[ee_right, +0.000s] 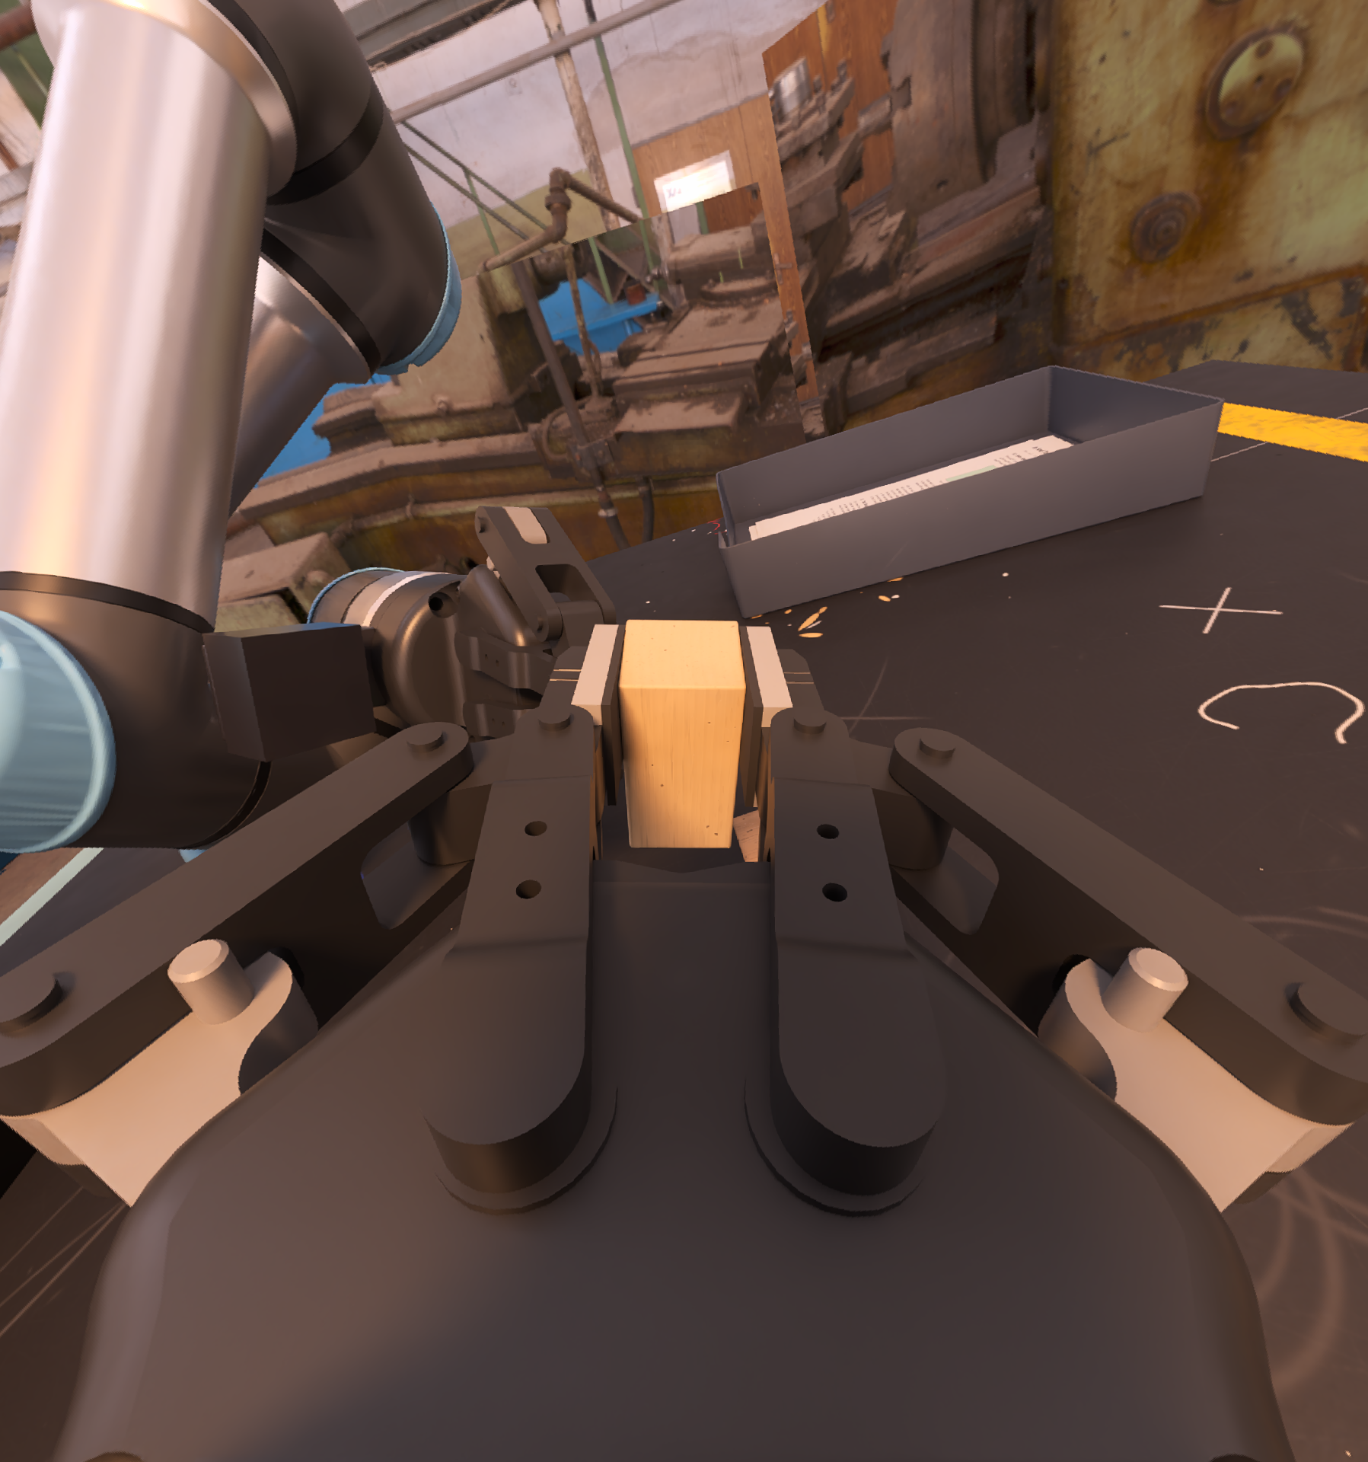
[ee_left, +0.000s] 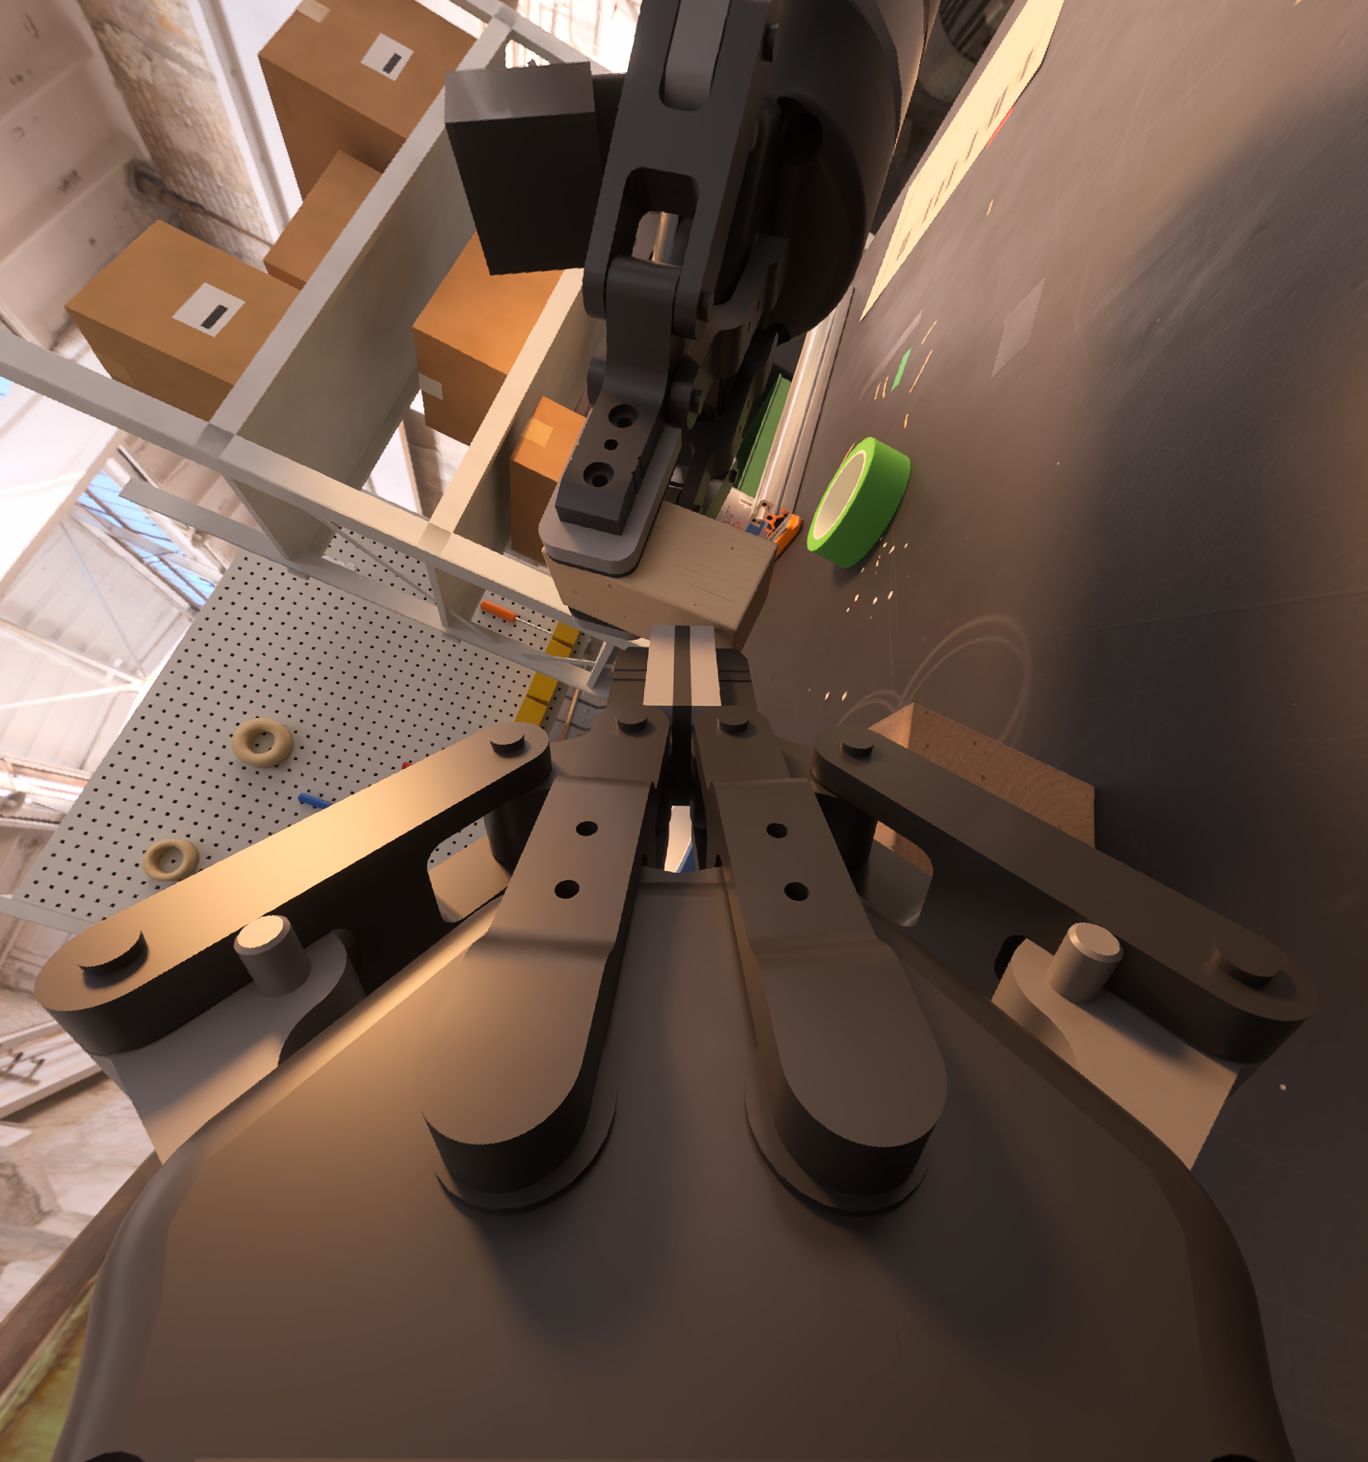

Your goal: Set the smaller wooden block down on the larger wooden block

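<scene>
Larger wooden block (ee_left: 997, 783) on dark table (ee_left: 1218, 554), partly hidden behind left gripper (ee_left: 682, 672), pads pressed together, holding nothing. Smaller wooden block (ee_right: 682, 736) clamped between pads of right gripper (ee_right: 680, 672), held off table, well apart from grey tray (ee_right: 981, 506). Green tape roll (ee_left: 858, 502) lying near.

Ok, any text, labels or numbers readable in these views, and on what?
None legible.
Box labels: white with a black bar, no words.
Papers in the tray: print too small.
Wall sign: blurred.
Sheet on the table: marks blurred.
Chalk marks: a cross and a curve, no words.
</scene>
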